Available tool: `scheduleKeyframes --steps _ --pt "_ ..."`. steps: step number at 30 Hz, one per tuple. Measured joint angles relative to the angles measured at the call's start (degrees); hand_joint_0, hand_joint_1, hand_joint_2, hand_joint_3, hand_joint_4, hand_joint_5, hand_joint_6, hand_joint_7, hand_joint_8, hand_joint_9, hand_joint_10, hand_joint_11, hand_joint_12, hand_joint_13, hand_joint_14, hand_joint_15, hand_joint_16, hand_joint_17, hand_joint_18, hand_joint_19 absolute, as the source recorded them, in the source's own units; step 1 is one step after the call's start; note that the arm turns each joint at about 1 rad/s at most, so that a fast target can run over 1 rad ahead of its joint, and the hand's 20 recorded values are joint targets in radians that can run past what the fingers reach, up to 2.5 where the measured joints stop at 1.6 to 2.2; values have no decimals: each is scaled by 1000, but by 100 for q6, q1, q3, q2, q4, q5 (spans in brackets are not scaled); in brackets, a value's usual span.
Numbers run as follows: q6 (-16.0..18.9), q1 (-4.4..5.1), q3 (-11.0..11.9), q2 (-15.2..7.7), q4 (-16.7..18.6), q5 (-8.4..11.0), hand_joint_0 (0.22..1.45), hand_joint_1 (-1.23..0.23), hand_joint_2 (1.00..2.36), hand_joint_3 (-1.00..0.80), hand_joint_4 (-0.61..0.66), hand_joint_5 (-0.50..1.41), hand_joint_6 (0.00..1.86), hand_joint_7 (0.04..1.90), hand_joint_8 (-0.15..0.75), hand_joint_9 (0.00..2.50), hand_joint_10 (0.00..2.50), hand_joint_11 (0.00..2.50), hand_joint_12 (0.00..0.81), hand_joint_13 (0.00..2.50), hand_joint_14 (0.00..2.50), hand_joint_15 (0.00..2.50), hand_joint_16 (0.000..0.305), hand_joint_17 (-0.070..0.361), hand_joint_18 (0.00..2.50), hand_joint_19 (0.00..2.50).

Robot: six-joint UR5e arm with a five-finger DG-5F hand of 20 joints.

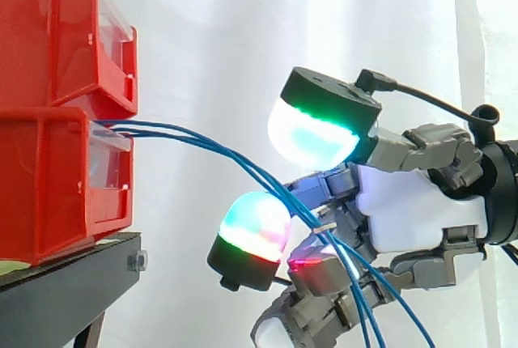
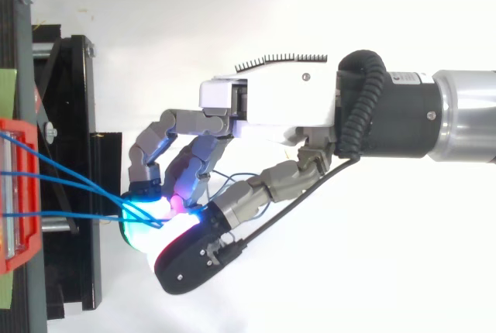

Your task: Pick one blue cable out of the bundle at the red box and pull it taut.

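White curtain (image 1: 227,24); blue cables (image 1: 251,168) from red box (image 1: 57,178) between curled fingers (image 1: 312,133).

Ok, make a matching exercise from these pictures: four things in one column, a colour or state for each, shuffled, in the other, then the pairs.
1. bins
2. cables
3. stand
4. hand

a. black, under the bins
b. blue, running from the lower bin into the hand
c. red, stacked one on the other
d. fingers curled round the cables

Pairs: 1-c, 2-b, 3-a, 4-d
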Motion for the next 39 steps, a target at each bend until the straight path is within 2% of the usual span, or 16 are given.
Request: scheduleKeyframes --steps 3,6,10,14,15,21,24,26,27,28,29,30,31,33,36,39 --pt "-1 -2 2 1 3 0 585 -659 1011 -324 100 -144 896 881 411 1084 8 1062 404 725 11 362 57 129 530 313" --pt "3 -2 4 1 11 2 590 -714 1010 -210 138 -132 917 857 458 1159 2 1095 442 776 12 352 65 145 611 274" --pt "0 -2 3 1 16 2 624 -795 1014 -130 139 -126 918 952 461 1172 5 1128 432 804 10 359 62 139 635 270" --pt "-3 -2 5 -1 19 4 656 -863 1017 -114 77 -131 917 1055 448 1170 8 1155 417 801 11 359 58 132 629 253" --pt "-3 -2 4 0 21 5 669 -886 1019 -117 72 -133 913 1136 442 1165 6 1154 411 796 11 353 57 128 623 258" --pt "3 1 4 1 24 8 766 -950 1015 -258 56 -137 903 1369 435 1164 8 1157 399 784 11 343 56 126 624 207" --pt "5 -1 4 1 24 7 801 -918 1005 -435 9 -148 910 1240 427 1149 8 1147 395 768 12 327 56 127 617 190" --pt "5 -1 5 1 24 7 761 -918 1000 -500 88 -149 902 1119 421 1136 9 1136 395 768 11 324 57 128 632 160" --pt "5 -1 5 1 22 7 698 -921 1000 -500 192 -142 891 1042 417 1129 9 1141 396 752 11 326 56 127 609 180" --pt "5 -1 4 1 19 7 621 -905 1000 -500 221 -134 890 1029 416 1128 9 1133 399 739 12 326 56 127 596 205" --pt "5 -1 4 1 16 7 568 -886 1000 -500 216 -132 890 1028 419 1131 9 1137 405 739 11 330 58 129 591 217" --pt "5 0 4 1 13 6 487 -807 1000 -500 215 -129 893 1009 440 1134 6 1109 428 737 10 336 62 140 593 231" --pt "5 1 4 1 11 5 467 -768 1000 -500 208 -127 893 991 448 1144 6 1114 437 741 9 327 65 145 596 248" --pt "5 0 5 0 10 5 463 -596 1000 -500 182 -122 889 991 453 1156 5 1078 442 742 11 337 65 147 594 276" --pt "5 -1 5 1 18 6 513 -482 1000 -500 149 -124 880 999 430 1138 8 1062 431 709 11 338 61 136 539 324" --pt "5 1 5 1 22 5 572 -540 1007 -391 133 -128 876 1031 418 1125 9 1056 418 688 11 348 57 128 500 347"
